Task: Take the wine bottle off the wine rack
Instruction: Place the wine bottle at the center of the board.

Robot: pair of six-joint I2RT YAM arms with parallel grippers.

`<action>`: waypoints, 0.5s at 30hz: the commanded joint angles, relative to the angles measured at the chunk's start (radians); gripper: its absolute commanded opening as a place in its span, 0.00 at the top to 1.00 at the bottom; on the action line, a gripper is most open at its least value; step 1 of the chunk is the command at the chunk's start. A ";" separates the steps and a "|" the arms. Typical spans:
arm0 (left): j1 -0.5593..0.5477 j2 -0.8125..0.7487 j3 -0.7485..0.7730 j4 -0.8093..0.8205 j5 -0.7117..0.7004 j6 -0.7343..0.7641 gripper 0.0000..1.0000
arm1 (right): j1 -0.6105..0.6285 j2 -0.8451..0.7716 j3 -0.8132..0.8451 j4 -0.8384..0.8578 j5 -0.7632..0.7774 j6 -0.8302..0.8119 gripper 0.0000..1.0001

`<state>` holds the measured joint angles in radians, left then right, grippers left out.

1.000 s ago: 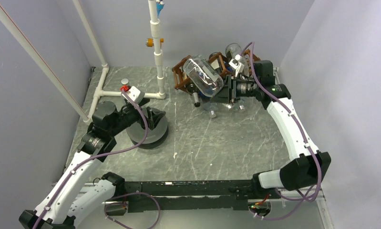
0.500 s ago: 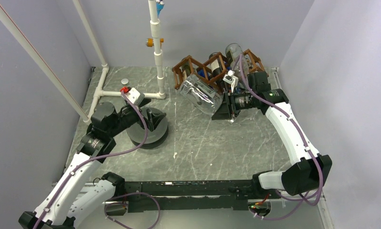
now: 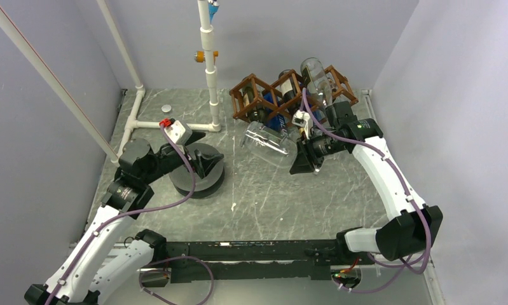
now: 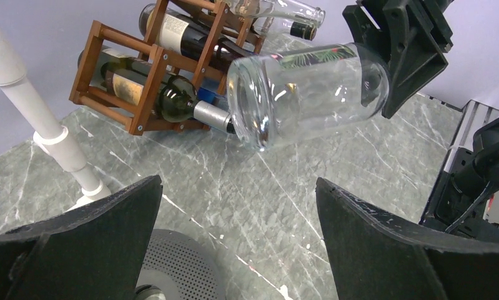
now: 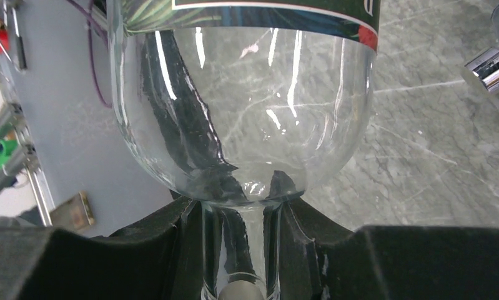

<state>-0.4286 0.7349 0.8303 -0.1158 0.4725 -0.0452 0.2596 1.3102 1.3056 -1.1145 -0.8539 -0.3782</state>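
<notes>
My right gripper (image 3: 301, 159) is shut on the neck of a clear empty wine bottle (image 3: 270, 143) and holds it tilted low over the table, in front of the rack. In the right wrist view the neck (image 5: 242, 250) sits between my black fingers and the round body (image 5: 243, 106) fills the frame. The brown wooden wine rack (image 3: 264, 95) stands at the back and holds other bottles; it shows in the left wrist view (image 4: 150, 69) with the clear bottle (image 4: 303, 94) beside it. My left gripper (image 3: 203, 162) is open and empty over a grey round perforated object (image 3: 197, 178).
White pipes (image 3: 208, 63) stand at the back left with an orange fitting (image 3: 166, 121). A small grey cap (image 3: 166, 108) lies near the back left wall. Dark bottles (image 4: 172, 94) lie in the rack cells. Grey walls enclose the table.
My right gripper has carried the clear bottle away from the rack, forward and down towards the table. The rack has stayed in place. The left arm has hardly moved.
</notes>
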 commanded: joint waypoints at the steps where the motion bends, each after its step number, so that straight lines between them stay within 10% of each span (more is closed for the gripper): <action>1: 0.005 -0.008 -0.002 0.047 0.024 -0.003 0.01 | 0.008 -0.009 0.073 -0.024 -0.117 -0.225 1.00; 15: 0.005 -0.008 -0.007 0.053 0.029 -0.007 0.01 | 0.021 0.038 0.113 -0.181 0.073 -0.427 1.00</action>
<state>-0.4286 0.7349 0.8284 -0.1158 0.4755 -0.0456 0.2703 1.3991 1.3312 -1.3338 -0.7307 -0.7086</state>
